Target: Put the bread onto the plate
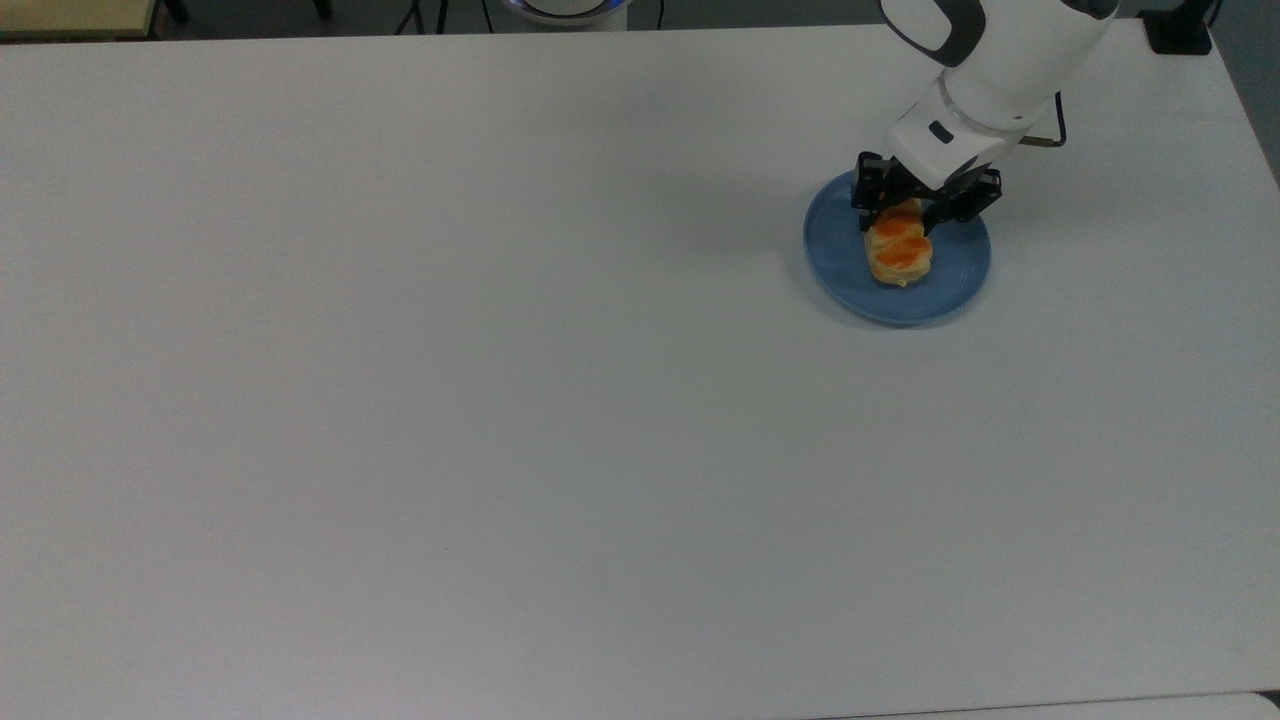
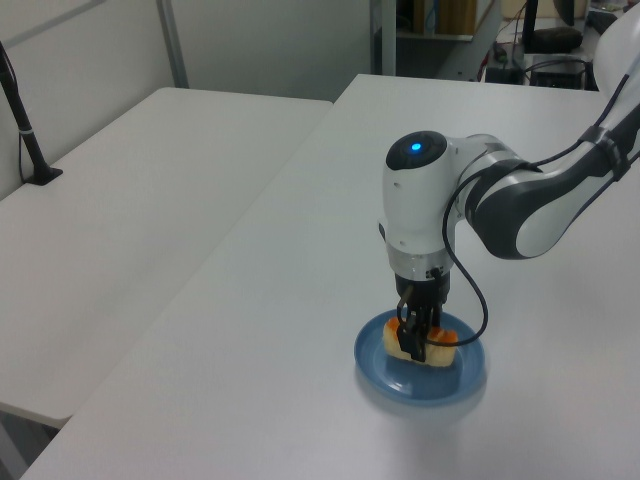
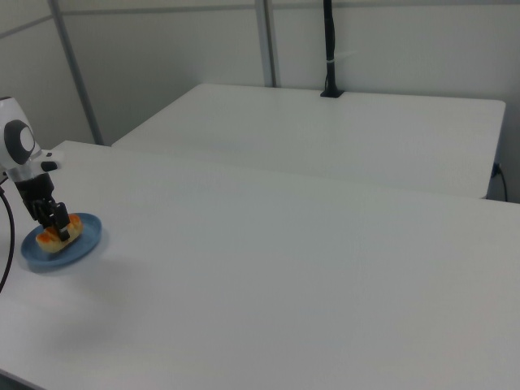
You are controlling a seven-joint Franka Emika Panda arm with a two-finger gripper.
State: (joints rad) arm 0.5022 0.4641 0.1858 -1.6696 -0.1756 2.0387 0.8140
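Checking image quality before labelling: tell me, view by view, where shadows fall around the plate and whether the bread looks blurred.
Top view: a soft grey shadow lies on the table at the plate's left; the bread looks sharp. Left view: a faint shadow rings the plate's near rim; the gripper covers the bread's middle. Right view: a dim shadow sits below the plate; the bread is too small to judge.

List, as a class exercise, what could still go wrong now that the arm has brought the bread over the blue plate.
1. The gripper is around the middle of the bread, so opening may let the loaf tip or roll instead of settling flat.
2. The fingers sit low over the plate; if they touch its rim while lifting away, the light plate could slide on the smooth table.
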